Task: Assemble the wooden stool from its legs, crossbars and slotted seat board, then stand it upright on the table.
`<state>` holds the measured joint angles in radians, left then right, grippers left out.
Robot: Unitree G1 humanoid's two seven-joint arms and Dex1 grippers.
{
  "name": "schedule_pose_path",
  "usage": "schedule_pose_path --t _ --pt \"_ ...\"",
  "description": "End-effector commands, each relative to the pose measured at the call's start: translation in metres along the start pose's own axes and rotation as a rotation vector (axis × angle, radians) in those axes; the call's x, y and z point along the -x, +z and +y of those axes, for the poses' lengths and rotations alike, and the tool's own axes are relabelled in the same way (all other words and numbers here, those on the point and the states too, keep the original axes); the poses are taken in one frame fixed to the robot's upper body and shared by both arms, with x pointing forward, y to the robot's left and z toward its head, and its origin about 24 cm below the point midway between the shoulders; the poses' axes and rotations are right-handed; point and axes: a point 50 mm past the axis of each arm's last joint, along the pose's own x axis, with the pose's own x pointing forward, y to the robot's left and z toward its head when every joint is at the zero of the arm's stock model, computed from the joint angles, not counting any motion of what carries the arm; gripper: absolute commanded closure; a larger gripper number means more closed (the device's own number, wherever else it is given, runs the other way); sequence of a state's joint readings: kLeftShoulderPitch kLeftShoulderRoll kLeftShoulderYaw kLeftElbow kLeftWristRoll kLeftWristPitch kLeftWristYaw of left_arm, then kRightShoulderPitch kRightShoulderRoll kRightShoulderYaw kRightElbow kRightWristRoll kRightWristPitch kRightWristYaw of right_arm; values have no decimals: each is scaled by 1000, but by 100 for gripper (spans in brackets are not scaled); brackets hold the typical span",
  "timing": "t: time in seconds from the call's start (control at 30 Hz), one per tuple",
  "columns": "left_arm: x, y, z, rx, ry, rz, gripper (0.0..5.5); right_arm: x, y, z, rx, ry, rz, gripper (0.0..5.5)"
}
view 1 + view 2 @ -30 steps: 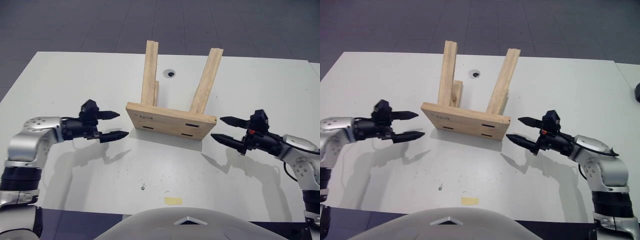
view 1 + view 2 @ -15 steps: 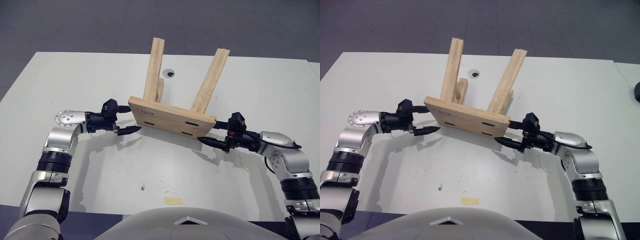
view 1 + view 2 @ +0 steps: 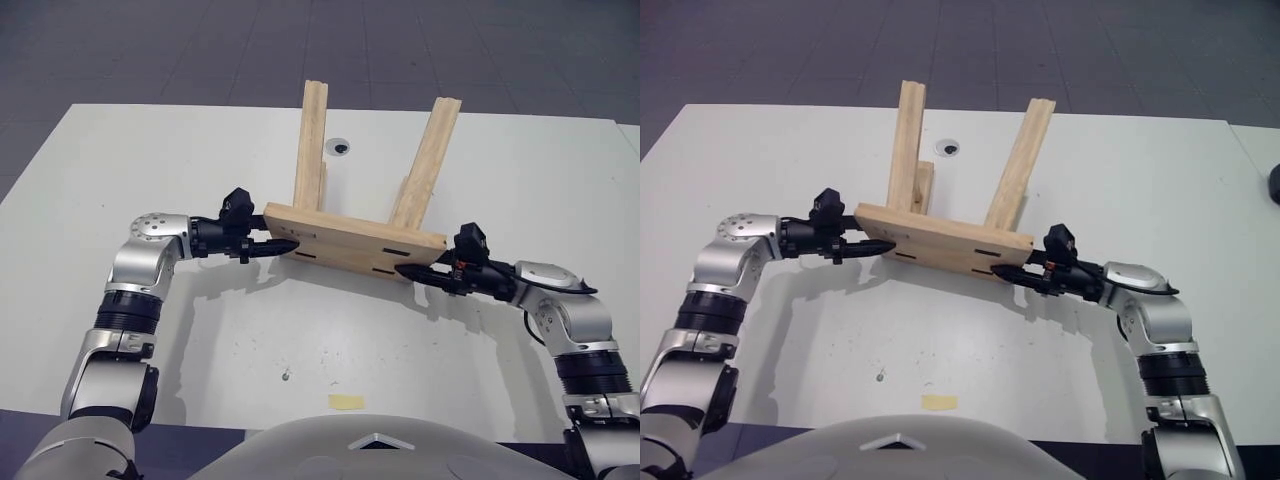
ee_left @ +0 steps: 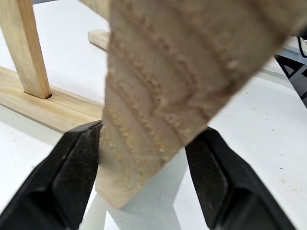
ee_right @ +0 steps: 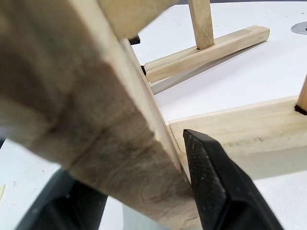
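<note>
The assembled wooden stool lies tipped over on the white table [image 3: 520,170]. Its slotted seat board [image 3: 352,242] faces me and its two visible legs [image 3: 310,135] [image 3: 430,160] point away. My left gripper [image 3: 283,244] is closing on the board's left end, and in the left wrist view its fingers [image 4: 67,182] are on both sides of the board [image 4: 163,81]. My right gripper [image 3: 408,270] is shut on the board's right end, with one finger [image 5: 216,187] against the board [image 5: 96,115]. The far legs and crossbars are mostly hidden behind the board.
A round grommet hole [image 3: 342,147] sits in the table behind the stool. A yellow tape strip [image 3: 347,402] and a small dark speck [image 3: 286,376] lie near the front edge. Open table surface lies on both sides and in front.
Both grippers have moved inward from open positions beside the stool; the right has shut on its end of the seat board, and the left is still closing. The board still faces me.
</note>
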<state>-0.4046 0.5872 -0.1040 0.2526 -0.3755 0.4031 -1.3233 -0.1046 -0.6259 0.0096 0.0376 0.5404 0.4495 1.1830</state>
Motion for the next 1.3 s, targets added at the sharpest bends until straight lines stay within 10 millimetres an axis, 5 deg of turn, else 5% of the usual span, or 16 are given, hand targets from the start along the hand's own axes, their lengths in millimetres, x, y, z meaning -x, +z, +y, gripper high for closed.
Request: schedule_pose_path --t 0.03,0.27,0.5,0.6,0.8,1.07,1.3 --pt "11 15 -27 146 -199 -67 309 4 9 10 -190 105 -60 327" --pt "11 96 -52 317 -290 -518 343 1 111 60 -351 422 -671 348" --pt "-3 143 -41 439 -6 -741 370 -4 153 53 -490 236 -966 407" --pt "1 153 -26 490 96 -764 373 -9 152 27 -543 17 -964 354" --pt "-10 137 -7 690 290 -740 386 0 135 -19 -647 -321 -985 256" --pt "-2 118 24 883 450 -837 235 -10 105 -14 -667 -409 -951 124" --pt "10 98 28 878 551 -850 119 -17 85 -9 -634 -490 -931 13"
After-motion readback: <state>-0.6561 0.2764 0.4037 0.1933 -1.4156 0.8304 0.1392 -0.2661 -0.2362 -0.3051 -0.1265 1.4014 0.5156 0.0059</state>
